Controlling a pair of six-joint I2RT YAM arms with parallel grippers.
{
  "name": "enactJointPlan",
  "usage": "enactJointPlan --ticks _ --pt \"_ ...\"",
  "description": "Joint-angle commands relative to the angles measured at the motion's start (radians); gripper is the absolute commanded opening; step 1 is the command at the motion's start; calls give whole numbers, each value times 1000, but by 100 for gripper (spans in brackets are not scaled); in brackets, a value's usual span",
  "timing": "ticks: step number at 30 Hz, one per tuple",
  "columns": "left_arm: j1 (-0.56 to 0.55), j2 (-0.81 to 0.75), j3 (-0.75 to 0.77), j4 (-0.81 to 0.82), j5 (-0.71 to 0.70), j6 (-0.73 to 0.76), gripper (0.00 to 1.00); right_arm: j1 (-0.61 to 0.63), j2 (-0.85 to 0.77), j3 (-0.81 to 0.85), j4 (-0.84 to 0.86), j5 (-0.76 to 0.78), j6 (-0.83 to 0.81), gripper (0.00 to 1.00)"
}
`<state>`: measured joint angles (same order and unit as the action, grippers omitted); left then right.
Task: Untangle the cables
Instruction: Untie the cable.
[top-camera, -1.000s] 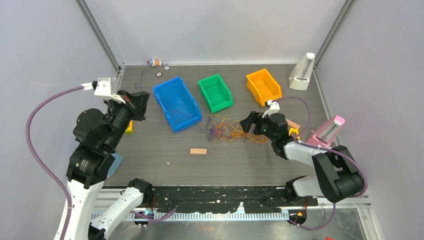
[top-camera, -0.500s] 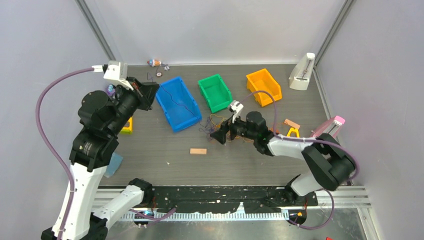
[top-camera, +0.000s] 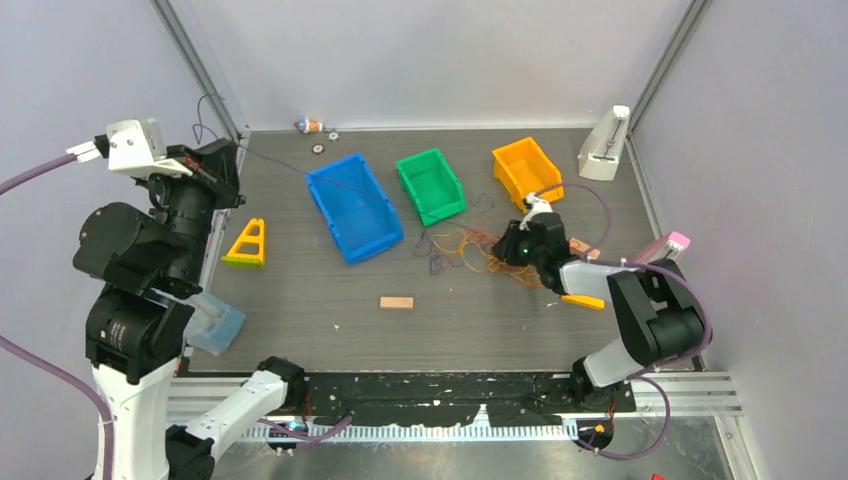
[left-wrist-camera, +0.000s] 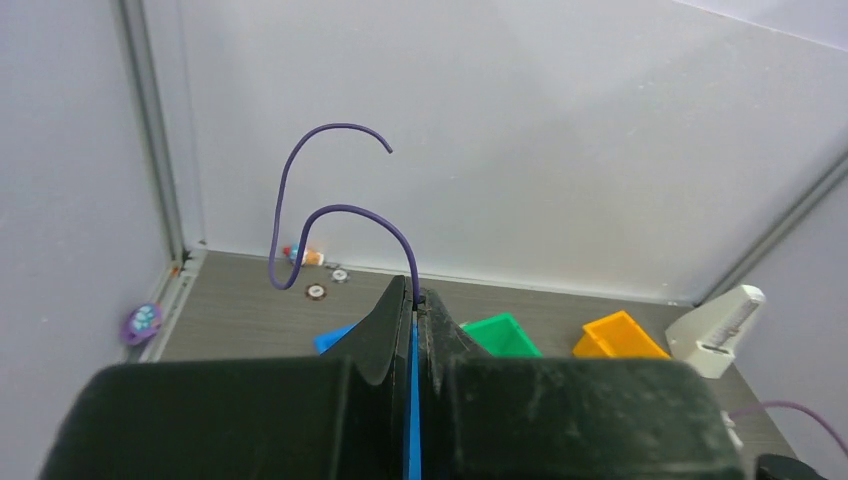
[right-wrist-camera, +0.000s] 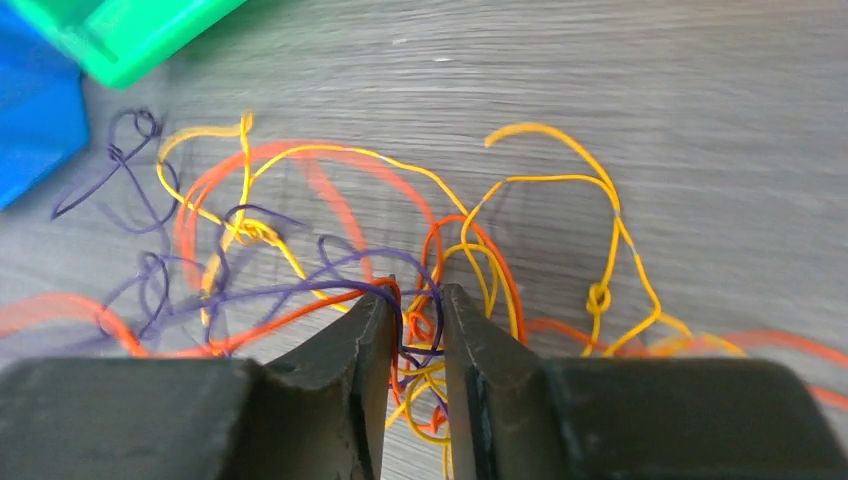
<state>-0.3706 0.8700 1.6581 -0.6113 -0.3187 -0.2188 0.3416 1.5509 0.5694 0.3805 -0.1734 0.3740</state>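
Note:
The cables (top-camera: 465, 255) lie as a loose tangle of orange, yellow and purple strands on the table, in front of the green bin. One purple cable (top-camera: 285, 166) runs from the tangle over the blue bin up to my left gripper (top-camera: 232, 160), raised at the far left. In the left wrist view the left gripper (left-wrist-camera: 415, 298) is shut on this purple cable (left-wrist-camera: 300, 215), whose free end curls above the fingers. My right gripper (top-camera: 512, 245) sits low at the tangle's right side. In the right wrist view the right gripper (right-wrist-camera: 418, 295) stands narrowly open, with several strands (right-wrist-camera: 300, 220) between its fingers.
Blue bin (top-camera: 352, 205), green bin (top-camera: 430, 185) and orange bin (top-camera: 527, 172) stand in a row at the back. A yellow triangle (top-camera: 247, 245) lies left, a wooden block (top-camera: 396, 302) near the middle front. A white device (top-camera: 604, 145) and a pink one (top-camera: 660, 255) stand right.
The left arm rose and swung left, drawing the purple cable out over the blue bin. The right gripper reached left, came back over the tangle and narrowed its jaws around strands.

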Motion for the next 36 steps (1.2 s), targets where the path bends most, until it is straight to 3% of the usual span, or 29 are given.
enactJointPlan --ticks 1,2,4,10,14,16,19,24,26,36 --pt "7 -2 -27 17 -125 42 0 -54 -104 -73 75 74 90 23" --pt "7 0 -32 15 -131 43 0 -56 -122 -77 75 84 89 14" --pt "7 6 -32 7 -150 47 0 -57 -145 -84 58 128 95 7" --pt "7 11 -44 -11 -225 52 0 -57 -254 -128 -7 393 146 6" --pt "8 23 -4 -22 -484 109 0 -57 -373 -208 -22 584 243 5" --pt "11 -2 -23 23 -507 144 0 -58 -426 -252 17 604 244 5" --pt "11 -34 -104 54 -346 114 0 -58 -443 -259 70 528 182 5" --pt "10 2 -236 16 2 0 0 -52 -364 -239 290 86 77 5" --pt "10 16 -296 14 84 -24 0 -40 -343 -240 354 -11 63 5" --pt "10 45 -461 -112 158 12 0 -2 -376 -251 418 -103 27 5"
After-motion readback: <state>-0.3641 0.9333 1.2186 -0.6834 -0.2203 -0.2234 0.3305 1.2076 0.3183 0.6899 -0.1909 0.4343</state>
